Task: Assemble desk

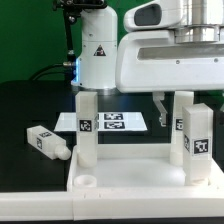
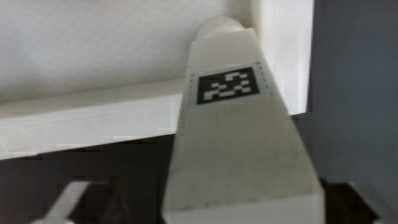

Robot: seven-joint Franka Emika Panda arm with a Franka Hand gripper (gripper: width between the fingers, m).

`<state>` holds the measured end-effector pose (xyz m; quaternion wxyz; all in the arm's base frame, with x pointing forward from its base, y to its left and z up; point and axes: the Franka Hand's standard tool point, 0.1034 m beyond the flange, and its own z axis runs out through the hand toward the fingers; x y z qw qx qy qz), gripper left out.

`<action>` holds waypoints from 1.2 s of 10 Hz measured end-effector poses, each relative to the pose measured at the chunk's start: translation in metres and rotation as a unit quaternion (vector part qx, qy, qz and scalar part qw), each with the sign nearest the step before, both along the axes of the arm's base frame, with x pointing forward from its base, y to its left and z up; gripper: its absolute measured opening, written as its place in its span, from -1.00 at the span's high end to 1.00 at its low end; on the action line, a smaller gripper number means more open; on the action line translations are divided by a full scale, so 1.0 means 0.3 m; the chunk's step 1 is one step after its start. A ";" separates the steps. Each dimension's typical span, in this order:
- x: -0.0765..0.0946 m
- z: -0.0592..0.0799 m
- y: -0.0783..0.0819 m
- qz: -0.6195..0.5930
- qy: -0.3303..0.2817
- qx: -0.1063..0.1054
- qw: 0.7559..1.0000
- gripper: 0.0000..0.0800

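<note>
Black table (image 1: 25, 105), green backdrop (image 1: 30, 40), white desk panel (image 1: 130, 188) with upright legs (image 1: 87, 125), jaws near one, still apart

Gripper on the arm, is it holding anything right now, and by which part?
Nothing yet. The gripper straddles the upper end of an upright tagged leg, but neither view shows its fingers pressing on it.

The arm (image 1: 105, 70) is glossy white. Its rounded upright link carries a black triangular warning sticker (image 1: 100, 50) and a black camera mount shows at its top. Dark cables (image 1: 66, 40) hang on the exterior view's left. On the right, a broad white housing (image 1: 160, 55) sits beneath a grey rounded cap (image 1: 148, 15).
</note>
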<state>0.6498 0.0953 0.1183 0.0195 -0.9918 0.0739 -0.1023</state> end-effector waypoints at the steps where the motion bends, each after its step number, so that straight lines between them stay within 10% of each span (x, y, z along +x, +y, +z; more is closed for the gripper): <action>1: 0.000 -0.001 0.001 -0.029 0.001 0.006 1.000 0.29; 5: -0.006 -0.009 0.011 -0.238 0.008 0.048 0.970 0.29; 9: -0.035 -0.014 0.001 -0.555 0.032 0.096 0.825 0.28; 12: -0.044 -0.015 0.000 -0.626 0.035 0.106 0.772 0.28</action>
